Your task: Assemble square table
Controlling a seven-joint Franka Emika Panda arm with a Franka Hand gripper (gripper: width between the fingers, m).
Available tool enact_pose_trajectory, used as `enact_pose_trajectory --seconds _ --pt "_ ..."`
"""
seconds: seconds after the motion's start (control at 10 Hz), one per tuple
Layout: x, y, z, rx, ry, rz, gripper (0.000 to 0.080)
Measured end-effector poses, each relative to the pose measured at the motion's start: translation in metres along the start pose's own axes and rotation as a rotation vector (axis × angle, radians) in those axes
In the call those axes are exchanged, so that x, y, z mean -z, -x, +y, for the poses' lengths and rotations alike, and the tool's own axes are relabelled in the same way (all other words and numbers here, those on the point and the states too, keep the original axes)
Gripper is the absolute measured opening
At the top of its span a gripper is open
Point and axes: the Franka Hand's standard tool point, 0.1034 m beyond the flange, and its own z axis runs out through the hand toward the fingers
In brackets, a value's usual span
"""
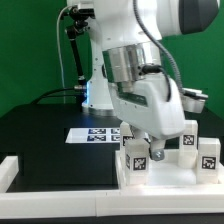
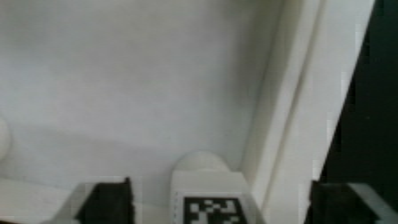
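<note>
Nearest us, a tagged leg (image 2: 215,190) stands between our gripper (image 2: 221,200)'s open jaws, upright on the square panel (image 2: 125,90); closing off-centre, we judge, could tip it.

Ext cam front-on, mid-range; wrist cam close above leg (image 2: 212,195).

marker board (image 1: 97,135): flat on black table (image 1: 40,135) | green backdrop (image 1: 30,50) behind
</note>
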Motion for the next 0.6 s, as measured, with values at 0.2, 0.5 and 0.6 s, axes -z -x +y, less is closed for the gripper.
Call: enact_pose_trajectory --seconds 0.2,0.5,0.6 --pt "0.0016 -0.0006 -0.002 0.287 0.016 0.018 0.0639" --pt "0.0007 -0.0016 0.0002 0.451 0.018 0.019 0.0649" --pt "0.0007 -0.0019 0.0004 0.541 0.02 0.019 0.0649"
